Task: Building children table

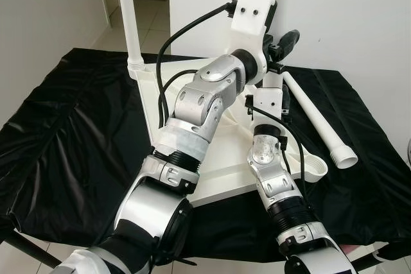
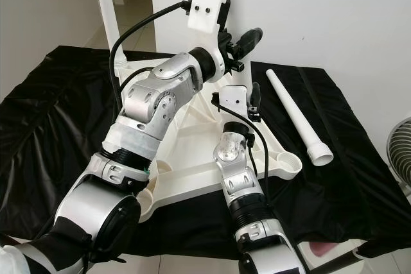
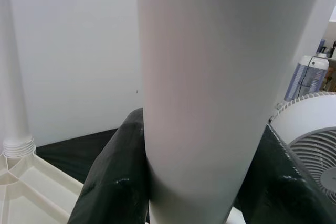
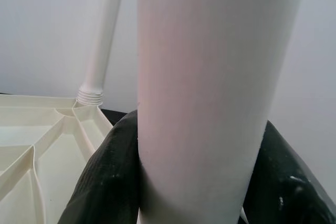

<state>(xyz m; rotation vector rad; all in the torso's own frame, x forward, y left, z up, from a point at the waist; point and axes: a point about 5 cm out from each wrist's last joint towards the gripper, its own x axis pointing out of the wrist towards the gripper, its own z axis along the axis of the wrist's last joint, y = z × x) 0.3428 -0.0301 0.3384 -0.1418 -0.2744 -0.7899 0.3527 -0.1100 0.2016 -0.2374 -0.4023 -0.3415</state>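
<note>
While the white table top lies upside down on the black cloth with its ribbed underside facing up, I have both sets of fingers clamped on one upright white leg at its far side. My left gripper grasps that leg high up, and in the left wrist view the tube is pinched tightly between my two black fingers. My right gripper grasps the same leg lower down, near where it meets the table top; the right wrist view shows the tube pressed between the black fingers on either side.

A second leg stands upright at the far left corner of the table top, seated by its threaded collar. A third leg lies loose on the cloth to the right of the table top, its wider threaded end pointing toward me. Just beside that end, the near right corner of the table top has a round socket with nothing in it.

A white wall rises behind the cloth, and a white fan stands off to my right.
</note>
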